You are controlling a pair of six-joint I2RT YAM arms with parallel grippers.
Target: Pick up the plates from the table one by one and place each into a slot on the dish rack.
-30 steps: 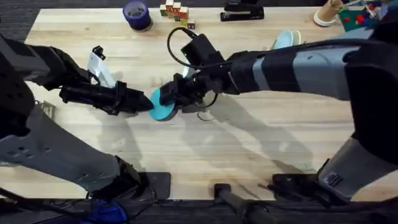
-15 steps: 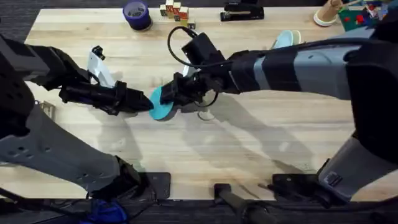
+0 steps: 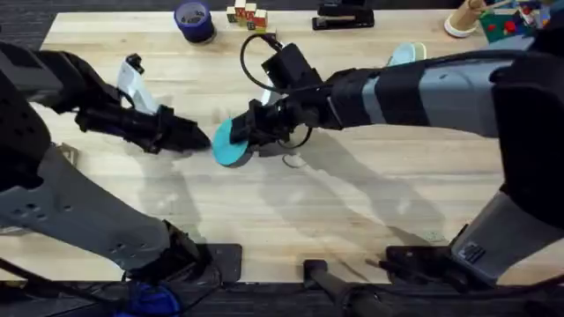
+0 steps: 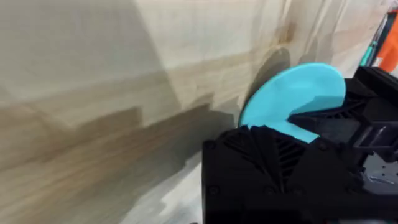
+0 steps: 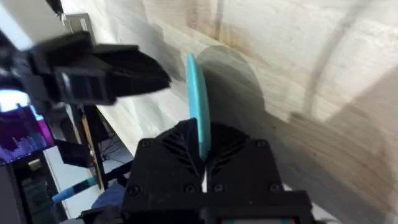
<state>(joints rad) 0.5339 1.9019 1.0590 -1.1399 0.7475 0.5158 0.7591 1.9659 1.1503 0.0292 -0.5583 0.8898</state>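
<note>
The right gripper (image 3: 249, 134) pinches the teal plate (image 3: 229, 144) by its edge, up above the middle of the table (image 3: 352, 202), so it could slip out and fall, and the left gripper (image 3: 196, 139) beside it is shut and empty.

- The table (image 3: 264, 207) I work over: a light wooden top with plank grain running across it.
- Far edge, left of centre: I see a purple cup standing on the wood.
- Just beside it: a cluster of small coloured blocks (image 3: 249, 16).
- Further along the far edge: a black stapler-like tool (image 3: 344, 16).
- Right of centre: a pale blue plate (image 3: 405, 55), partly hidden behind an arm.
</note>
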